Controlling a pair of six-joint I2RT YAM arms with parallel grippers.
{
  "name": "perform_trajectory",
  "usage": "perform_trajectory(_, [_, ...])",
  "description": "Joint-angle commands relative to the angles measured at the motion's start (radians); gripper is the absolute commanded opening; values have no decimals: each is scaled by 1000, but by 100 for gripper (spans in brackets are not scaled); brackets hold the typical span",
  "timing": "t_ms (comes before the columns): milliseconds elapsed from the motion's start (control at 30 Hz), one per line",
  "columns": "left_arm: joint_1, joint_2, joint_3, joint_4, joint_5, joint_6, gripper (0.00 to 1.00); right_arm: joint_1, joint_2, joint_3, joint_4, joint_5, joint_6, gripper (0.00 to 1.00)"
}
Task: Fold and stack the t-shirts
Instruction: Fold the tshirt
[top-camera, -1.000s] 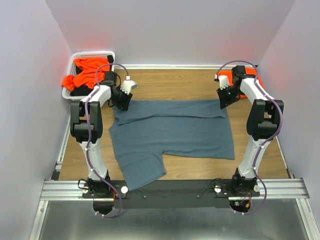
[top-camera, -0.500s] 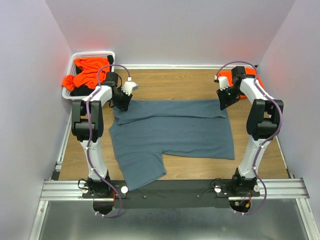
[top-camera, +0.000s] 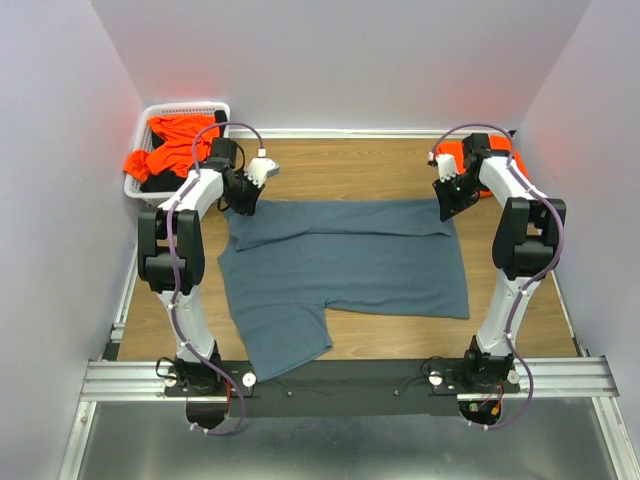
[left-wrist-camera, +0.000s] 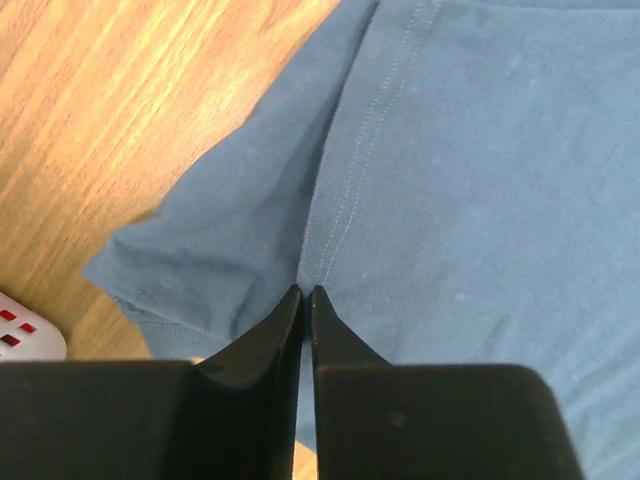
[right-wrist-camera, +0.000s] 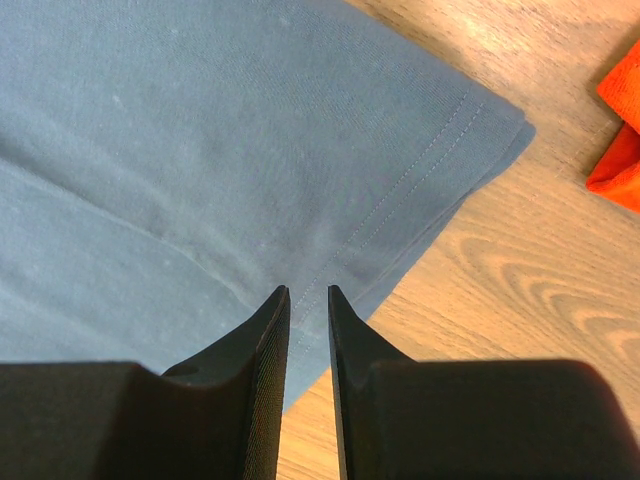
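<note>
Left gripper (left-wrist-camera: 303, 292) reads as closed on my wrist feed: the two black fingers meet with only a hairline slit between them, and their tips sit right at the seam where the sleeve joins the body of the slate blue-grey t-shirt (top-camera: 345, 265). I cannot tell whether any cloth is actually pinched there. My right gripper (right-wrist-camera: 308, 292) has its fingers a narrow way apart, with shirt fabric showing through the gap, and it holds nothing. Its tips are over the far right corner of the same shirt, just inside a double-stitched edge.

From the overhead camera, I see the blue-grey shirt spread across the middle of the wooden table (top-camera: 340, 165), between my two arms. It lies mostly flat, and a band along its far edge is turned over onto the body, which gives a straight crease from one gripper to the other. One part juts toward the arm bases at the near left. The cloth is plain, with soft wrinkles around the left sleeve (the sleeve lies flat on the wood).

A bright orange t-shirt (right-wrist-camera: 622, 125) lies on the table beyond the right gripper, apart from the blue-grey one, and I cannot make out how it is folded. More orange t-shirts (top-camera: 175, 140) are heaped in the white basket (top-camera: 190, 107) at the far left corner, spilling over its left rim.
</note>
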Motion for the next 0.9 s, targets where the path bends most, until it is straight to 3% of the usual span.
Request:
perform_trajectory(0, [-9,-23,-21,-34,26,22,5,-2,9,12,-16,-10,6,28])
perform_trajectory(67, [-17,-23,-23,-40,28,29,0,-2,8,12,-16,-9,3,28])
perform_trajectory(333, [-58,-119,-86,-117,87,110,0,-2,-5,7,-16,-6,1,28])
perform_trajectory(600, [-162,-320,-349,-192,104,217,1,-2,-11,-7,-16,-1,-7,27])
perform_trajectory(667, [-179,-343,-402,-209,95,245,7,-2,-11,-5,-18,1,-7,27])
perform_trajectory(800, [-198,-397,-442,-253,81,337,31,-2,-8,-1,-16,4,-7,27])
perform_trajectory(867, [-199,-417,-434,-273,95,369,36,-2,-8,-1,-16,7,-8,27])
